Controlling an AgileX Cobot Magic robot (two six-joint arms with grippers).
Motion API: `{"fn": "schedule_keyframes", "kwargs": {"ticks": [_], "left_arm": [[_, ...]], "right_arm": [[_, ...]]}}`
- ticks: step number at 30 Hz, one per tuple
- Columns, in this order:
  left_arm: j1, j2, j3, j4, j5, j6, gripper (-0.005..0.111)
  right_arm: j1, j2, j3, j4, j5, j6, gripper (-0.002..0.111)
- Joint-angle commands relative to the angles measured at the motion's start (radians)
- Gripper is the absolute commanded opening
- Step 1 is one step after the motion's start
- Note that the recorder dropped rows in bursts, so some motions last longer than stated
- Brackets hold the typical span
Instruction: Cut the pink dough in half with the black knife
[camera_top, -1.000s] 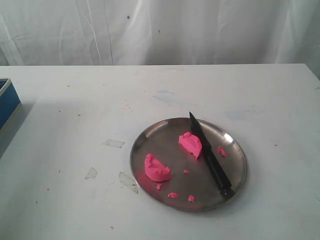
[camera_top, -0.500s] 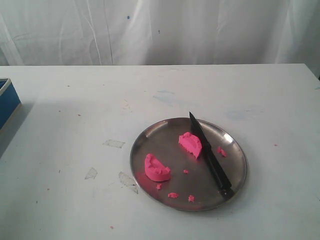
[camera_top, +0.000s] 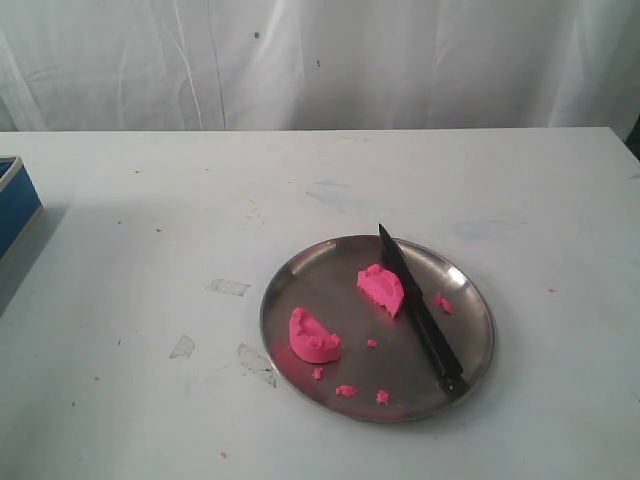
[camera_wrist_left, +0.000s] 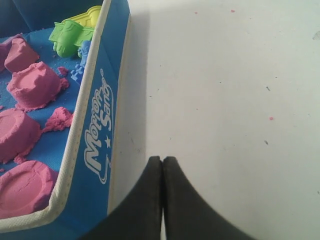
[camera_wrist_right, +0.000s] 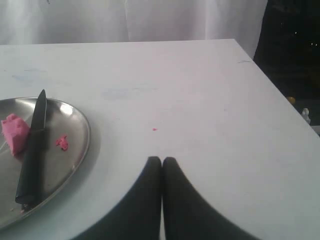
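The pink dough lies in two half-chunks on the round metal plate (camera_top: 300, 270): one chunk (camera_top: 313, 337) at the plate's front left, the other (camera_top: 381, 287) near its middle. The black knife (camera_top: 420, 310) rests flat across the plate, its blade against the middle chunk, tip pointing to the back. The right wrist view shows the knife (camera_wrist_right: 32, 150) and one chunk (camera_wrist_right: 14, 132) too. My left gripper (camera_wrist_left: 162, 159) is shut and empty over bare table beside a blue box. My right gripper (camera_wrist_right: 161, 159) is shut and empty, off the plate's side. Neither gripper appears in the exterior view.
A blue sand box (camera_wrist_left: 97, 125) holding purple sand mounds and green moulds stands at the table's far left (camera_top: 15, 200). Small pink crumbs (camera_top: 346, 390) dot the plate. Bits of clear tape (camera_top: 228, 288) stick to the table. The table's right edge (camera_wrist_right: 280, 95) drops to dark floor.
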Motion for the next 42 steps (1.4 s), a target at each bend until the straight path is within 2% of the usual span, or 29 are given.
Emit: {"fn": "schedule_keyframes", "kwargs": {"ticks": [1,42], "left_arm": [[-0.005,-0.005,0.004,-0.011,0.005,0.003,0.0],[-0.005,-0.005,0.004,-0.011,0.005,0.003,0.0]], "right_arm": [[0.0,-0.006,0.005,-0.009,-0.003,-0.009,0.0],[0.0,-0.006,0.005,-0.009,-0.003,-0.025,0.0]]}}
